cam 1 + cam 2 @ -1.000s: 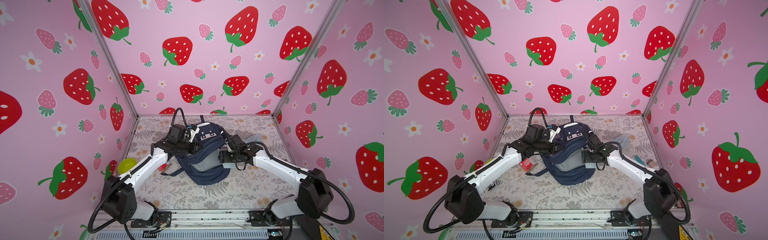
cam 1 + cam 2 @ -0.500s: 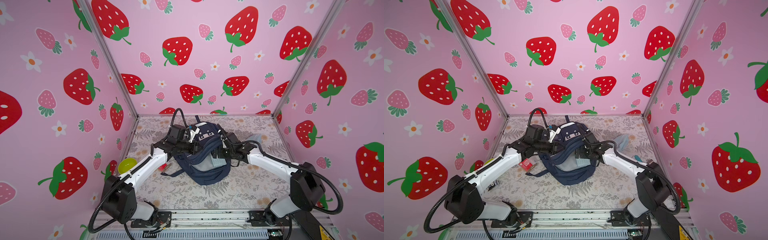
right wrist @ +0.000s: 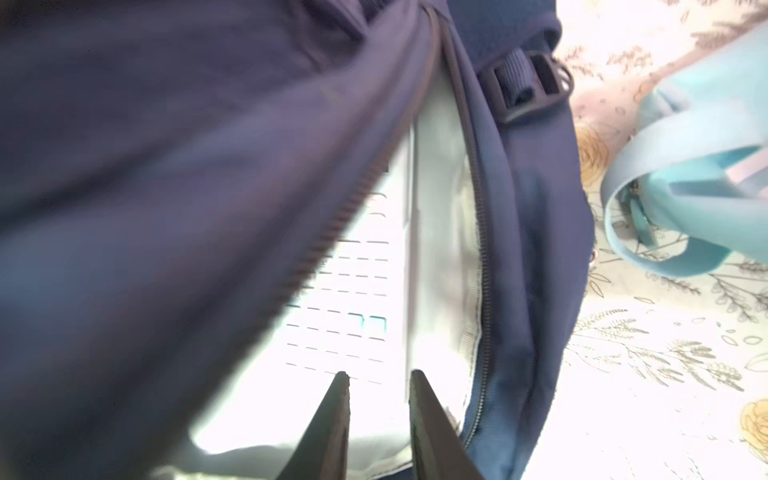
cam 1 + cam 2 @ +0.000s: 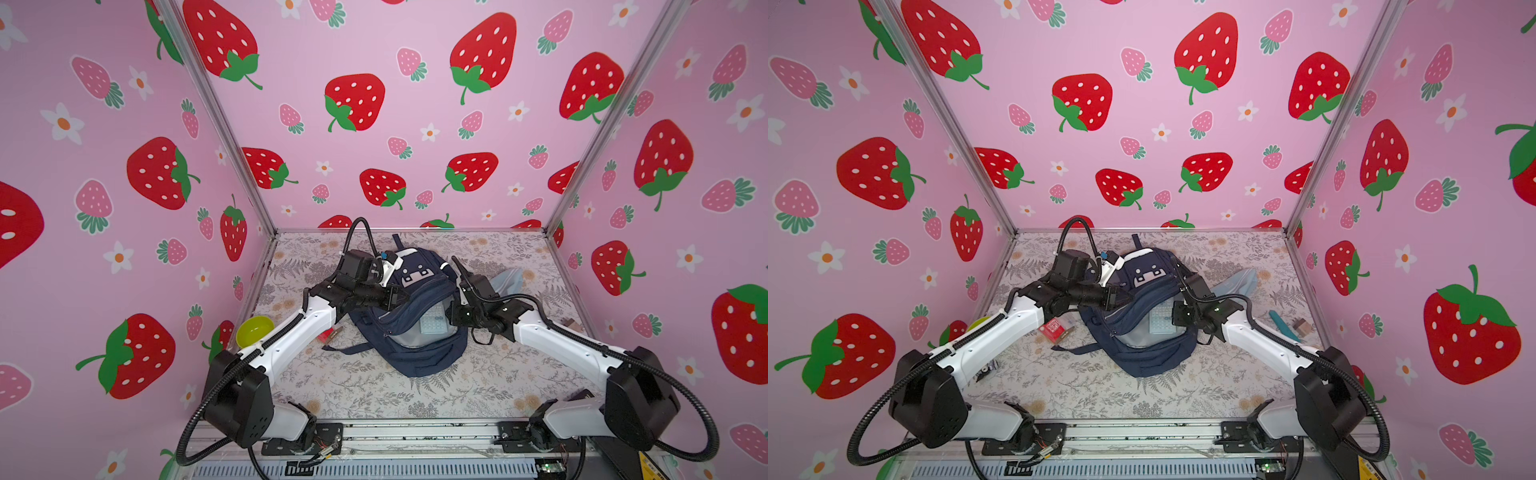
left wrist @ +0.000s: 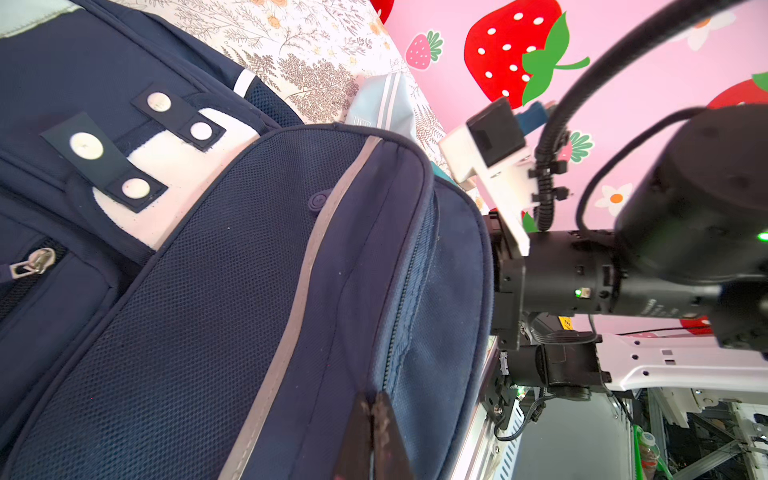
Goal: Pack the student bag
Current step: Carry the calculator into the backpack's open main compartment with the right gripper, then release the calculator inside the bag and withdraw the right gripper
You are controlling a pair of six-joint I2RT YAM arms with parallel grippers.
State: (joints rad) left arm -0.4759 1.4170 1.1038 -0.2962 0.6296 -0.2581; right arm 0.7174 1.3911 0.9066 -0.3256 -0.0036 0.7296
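Observation:
The student bag (image 4: pixel 415 353) (image 4: pixel 1142 357), a navy backpack, lies in the middle of the floral table. My left gripper (image 4: pixel 401 297) (image 4: pixel 1121 297) (image 5: pixel 374 401) is shut on the zip edge of its front flap and holds the flap up. Inside the pale lining lies a light grey calculator (image 4: pixel 432 322) (image 4: pixel 1160 322) (image 3: pixel 353 291). My right gripper (image 4: pixel 451 318) (image 4: pixel 1177 316) (image 3: pixel 378 376) sits at the right side of the opening. Its fingers stand narrowly apart, with nothing between them, just above the calculator's near end.
A light blue pouch (image 4: pixel 505 278) (image 3: pixel 685 166) lies behind the right arm. A teal pen (image 4: pixel 1281 324) and a wooden block (image 4: pixel 1302 326) sit by the right wall. A red packet (image 4: pixel 1052 326) lies under the left arm, and a green bowl (image 4: pixel 254 330) by the left wall.
The right gripper reached into the bag's opening, then drew back slightly, and its jaws have narrowed. The calculator now shows inside the bag. The left gripper keeps holding the flap.

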